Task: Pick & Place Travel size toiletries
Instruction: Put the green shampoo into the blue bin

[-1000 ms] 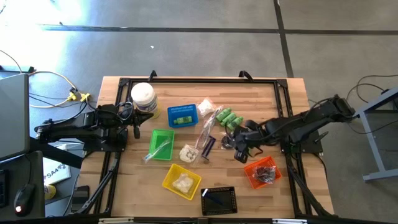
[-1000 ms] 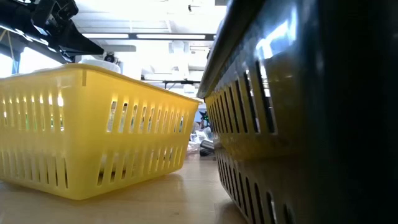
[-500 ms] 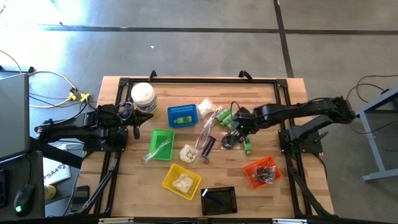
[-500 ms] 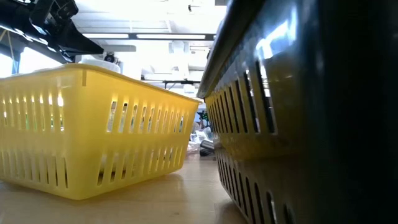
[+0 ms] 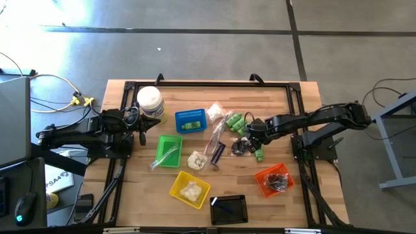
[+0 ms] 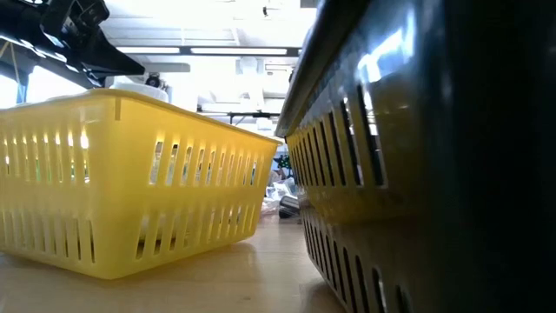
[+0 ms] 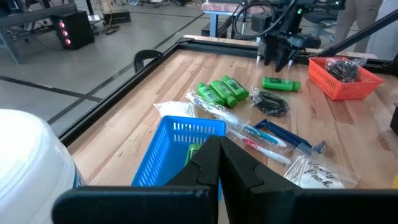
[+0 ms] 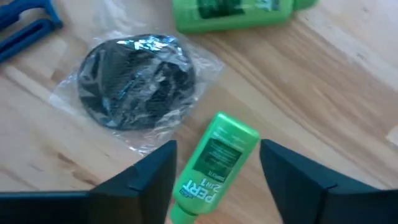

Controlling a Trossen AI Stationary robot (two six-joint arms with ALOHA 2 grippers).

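Observation:
A small bright green bottle [image 8: 214, 158] lies flat on the table between my right gripper's [image 8: 217, 148] open fingers, which stand either side of it without touching. In the high view this bottle [image 5: 259, 154] lies just nearer than the right gripper [image 5: 252, 132]. A clear packet of dark pieces [image 8: 134, 84] lies beside it, and another green bottle [image 8: 233, 14] beyond. Three more green bottles [image 5: 237, 121] lie in a row, next to sachets with sticks [image 5: 218, 140] and white packets [image 5: 214, 112]. My left gripper [image 5: 142, 132] waits shut near the white-lidded jar [image 5: 150, 100].
Mesh baskets stand around: blue [image 5: 191, 120], green [image 5: 168, 150], yellow [image 5: 190, 189], orange [image 5: 273, 179] holding dark pieces, black [image 5: 229, 208]. In the low view the yellow basket [image 6: 130, 174] and black basket [image 6: 434, 156] block the sight. Bare wood lies along the far edge [image 5: 208, 94].
My right gripper has moved from beside the orange basket toward the far edge and now stands near the row of green bottles. A green bottle now shows lying on the table where the gripper stood a second ago. The left arm has kept still.

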